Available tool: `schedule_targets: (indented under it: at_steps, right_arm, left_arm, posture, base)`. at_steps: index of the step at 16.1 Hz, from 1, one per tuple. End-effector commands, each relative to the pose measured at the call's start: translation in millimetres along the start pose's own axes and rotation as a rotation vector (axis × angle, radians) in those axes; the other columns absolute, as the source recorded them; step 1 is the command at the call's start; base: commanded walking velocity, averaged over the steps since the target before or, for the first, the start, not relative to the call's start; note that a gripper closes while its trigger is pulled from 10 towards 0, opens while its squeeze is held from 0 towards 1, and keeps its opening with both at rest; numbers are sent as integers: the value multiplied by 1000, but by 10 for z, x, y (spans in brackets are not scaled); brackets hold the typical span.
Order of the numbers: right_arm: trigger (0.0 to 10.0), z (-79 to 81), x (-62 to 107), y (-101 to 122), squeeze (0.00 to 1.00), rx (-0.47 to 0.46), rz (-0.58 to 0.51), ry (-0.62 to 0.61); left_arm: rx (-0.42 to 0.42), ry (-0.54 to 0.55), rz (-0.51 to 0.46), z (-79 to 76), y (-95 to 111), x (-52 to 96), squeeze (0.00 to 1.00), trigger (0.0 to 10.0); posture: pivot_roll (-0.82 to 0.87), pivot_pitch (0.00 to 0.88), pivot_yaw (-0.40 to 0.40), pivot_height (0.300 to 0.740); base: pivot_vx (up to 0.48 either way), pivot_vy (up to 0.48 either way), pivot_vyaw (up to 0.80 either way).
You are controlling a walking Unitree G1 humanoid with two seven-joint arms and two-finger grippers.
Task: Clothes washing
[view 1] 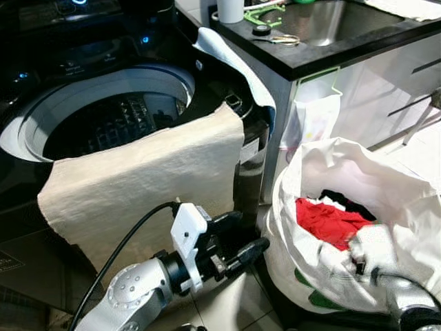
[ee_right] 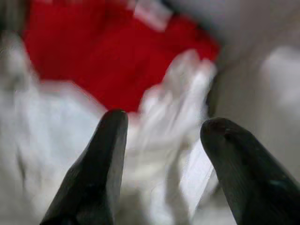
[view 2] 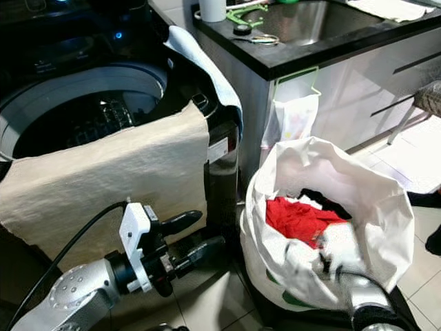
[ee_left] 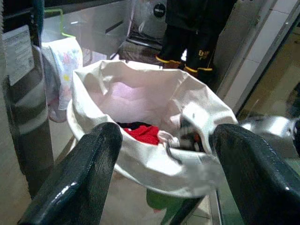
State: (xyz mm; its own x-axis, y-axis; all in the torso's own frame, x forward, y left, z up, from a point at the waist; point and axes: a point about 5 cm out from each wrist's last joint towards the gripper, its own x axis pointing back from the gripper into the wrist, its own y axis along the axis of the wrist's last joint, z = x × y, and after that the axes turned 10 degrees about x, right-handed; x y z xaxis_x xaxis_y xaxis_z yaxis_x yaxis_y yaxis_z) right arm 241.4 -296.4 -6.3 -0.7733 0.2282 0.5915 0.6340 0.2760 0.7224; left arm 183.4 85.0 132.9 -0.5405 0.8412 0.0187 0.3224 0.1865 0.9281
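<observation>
Here the open washer drum (view 1: pixel 110 121) sits left with a beige cloth (view 1: pixel 148 176) draped over its rim; the left tool (view 1: pixel 238 252) hangs low beside it, fingers apart, empty. Rightward, the right tool (ee_right: pixel 161 136), spread and empty, dips into the laundry bag (view 1: pixel 344 172) above red clothes (view 1: pixel 331 221). Risk: snagging the bag's floppy rim; the counter (view 1: pixel 310 55) crowds behind.

A white laundry bag (view 1: pixel 386 179) holds a red garment (view 1: pixel 329 222), perhaps black cloth (view 1: pixel 344 201) behind.
</observation>
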Motion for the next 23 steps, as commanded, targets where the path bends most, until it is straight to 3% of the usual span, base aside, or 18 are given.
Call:
schedule_targets:
  at_steps: [1, 3, 6, 7, 8, 9, 10, 13, 16, 18, 19, 20, 23]
  right_arm:
    - [10000, -129, 9, 286, 0, -92, -174, -48]
    - [10000, -370, 153, 540, 0, -153, -381, -146]
    - [10000, -660, 274, 735, 0, -221, -522, -289]
    - [10000, -738, 224, 766, 0, -242, -492, -294]
    - [10000, -744, 151, 750, 63, -222, -420, -268]
    - [10000, -697, 88, 708, 894, -195, -346, -226]
    - [10000, -673, 42, 649, 1000, -181, -273, -219]
    - [10000, -672, -17, 505, 1000, -183, -124, -250]
    - [10000, -564, -63, 524, 1000, -149, -106, -147]
    - [10000, -335, -110, 464, 1000, -101, -47, -9]
    - [10000, -151, -115, 309, 937, -3, 38, 90]
    - [10000, -73, -105, 207, 0, 26, 79, 122]
    - [10000, -68, -74, 31, 0, -7, 161, 99]
  left_arm:
    - [-11, 20, -2, 3, 28, 36, 0, 10000]
    - [-7, 31, -9, -10, 27, 55, 0, 10000]
    - [0, 42, -15, -15, 21, 65, 0, 10000]
    - [1, 37, -12, -16, 23, 69, 0, 10000]
    - [-2, 34, -5, -12, 26, 72, 0, 10000]
    - [-3, 33, -3, 0, 40, 86, 0, 10000]
    - [-3, 30, 0, 9, 49, 102, 0, 10000]
    - [-12, 64, 13, 37, 66, 148, 0, 10000]
    - [-3, 62, 27, 12, 69, 196, 0, 10000]
    - [13, 36, 57, -35, 62, 253, 0, 10000]
    - [21, 23, 72, -60, 46, 267, 0, 10000]
    - [27, 18, 80, -74, 34, 271, 0, 10000]
    - [34, 11, 93, -92, 23, 276, 0, 10000]
  posture:
    - [-8, 84, 81, 740]
    - [-8, 75, 74, 740]
    - [-10, 74, 76, 740]
    - [-17, 75, 89, 740]
    - [-14, 78, 97, 740]
    - [-13, 81, 102, 740]
    - [-10, 84, 102, 740]
    - [18, 110, 99, 740]
    - [39, 133, 107, 740]
    - [51, 146, 111, 740]
    - [53, 148, 110, 740]
    - [54, 150, 107, 740]
    - [55, 155, 110, 740]
  base:
    - [0, 0, 0]
    - [0, 0, 0]
    - [0, 0, 0]
    - [0, 0, 0]
    - [0, 0, 0]
    - [0, 0, 0]
    - [0, 0, 0]
    - [0, 0, 0]
    - [0, 0, 0]
    - [0, 0, 0]
    - [0, 0, 0]
    - [0, 0, 0]
    - [0, 0, 0]
